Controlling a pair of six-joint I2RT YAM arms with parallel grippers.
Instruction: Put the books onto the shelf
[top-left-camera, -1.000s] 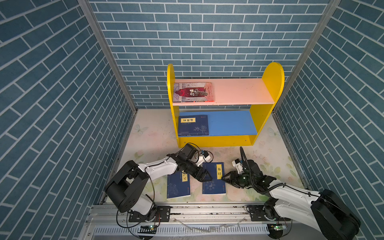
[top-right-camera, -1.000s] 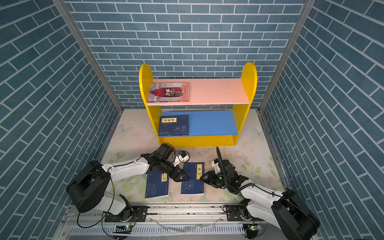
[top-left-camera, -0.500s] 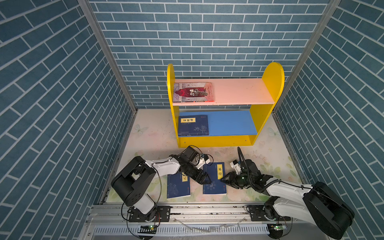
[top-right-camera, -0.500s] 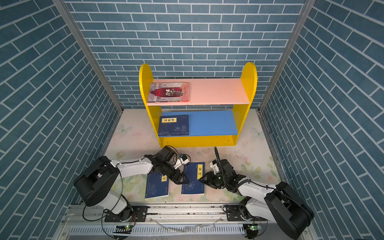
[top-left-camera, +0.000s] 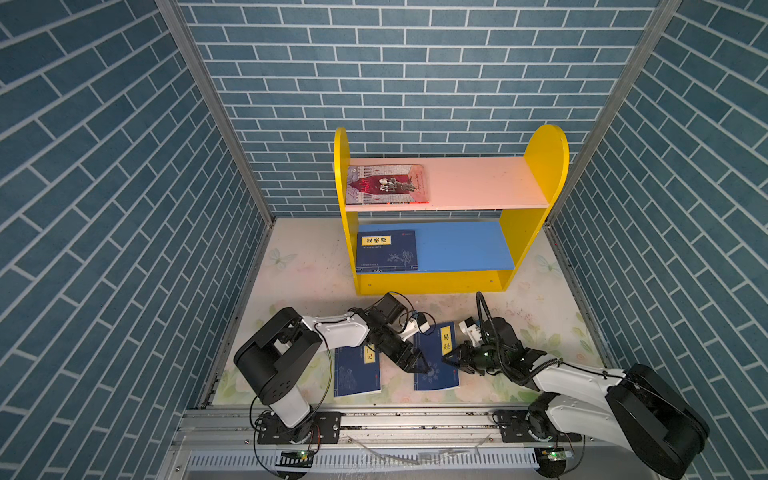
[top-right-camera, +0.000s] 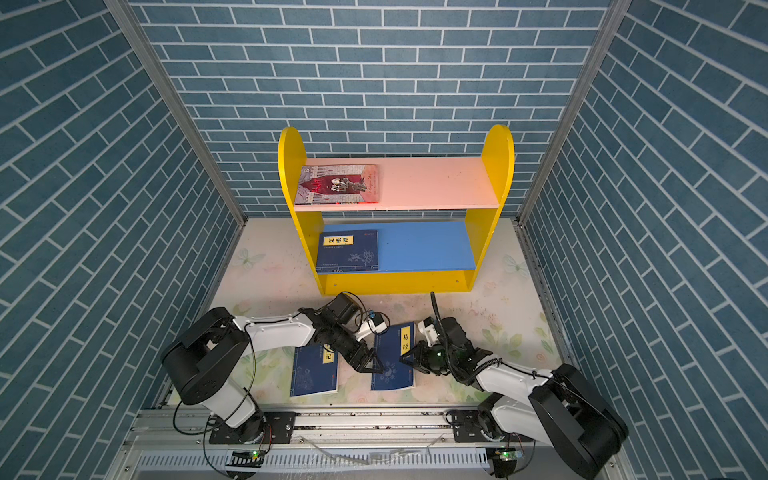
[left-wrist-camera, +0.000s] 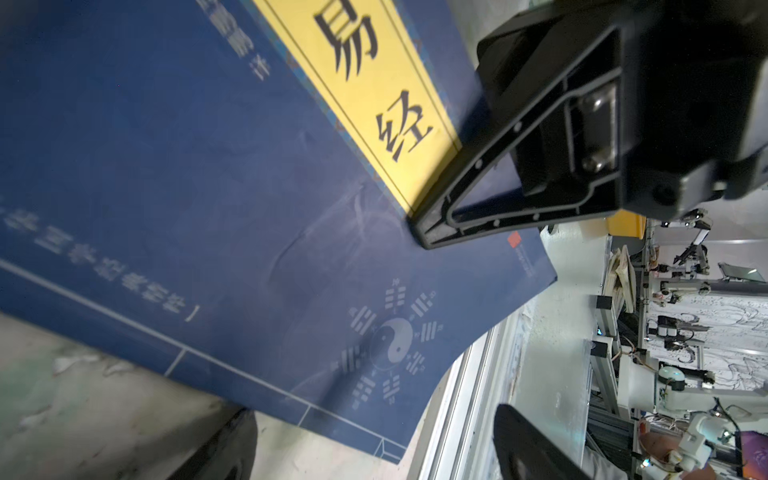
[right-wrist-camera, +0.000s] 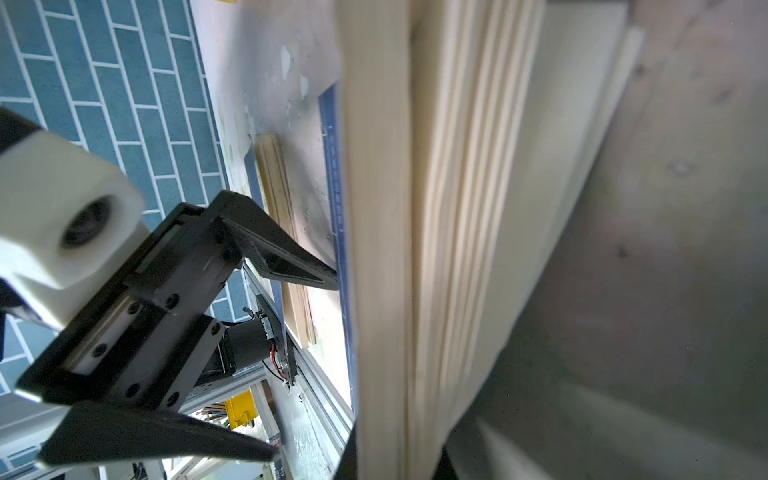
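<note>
The right fingers (left-wrist-camera: 478, 165) nip the right edge of the navy blue paperback with the yellow title label (top-left-camera: 440, 376), which lies on the pale floral counter (top-left-camera: 311, 270), well short of the yellow-sided two-tier wooden shelf (top-left-camera: 432, 283). The upper one rests across the label; the lower is hidden, presumably beneath. The left fingers (right-wrist-camera: 286, 262) stand wide, one tip hovering over the cover. A second navy paperback (top-left-camera: 357, 372) lies just beside. The shelf already holds a grey-and-red book (top-left-camera: 386, 185) and a navy one (top-left-camera: 386, 251).
</note>
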